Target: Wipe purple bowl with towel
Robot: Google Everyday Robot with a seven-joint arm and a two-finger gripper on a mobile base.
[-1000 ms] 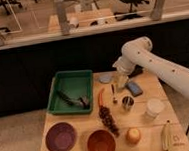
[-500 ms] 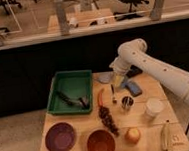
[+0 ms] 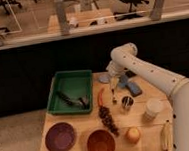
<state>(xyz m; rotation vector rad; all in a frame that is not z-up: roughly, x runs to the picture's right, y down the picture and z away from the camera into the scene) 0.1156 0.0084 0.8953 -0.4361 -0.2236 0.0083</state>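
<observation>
Camera view: the robot's gripper [image 3: 113, 91] hangs over the far side of the wooden table [image 3: 144, 127], just beside the pale towel [image 3: 104, 79]. From where I stand I can tell that it is open and grips nothing. The purple bowl [image 3: 60, 137] sits well apart at the near left corner, beside the orange-brown bowl [image 3: 100, 143]. The step seems to call for gathering the cloth squarely from above before carrying it across. On the table: two bowls, one towel, one green tray [image 3: 73, 74], one blue block [image 3: 133, 89], one white cup [image 3: 152, 108].

Matt wood tbl [image 3: 82, 122]; tool [image 3: 113, 94] over its rear-centre.
</observation>
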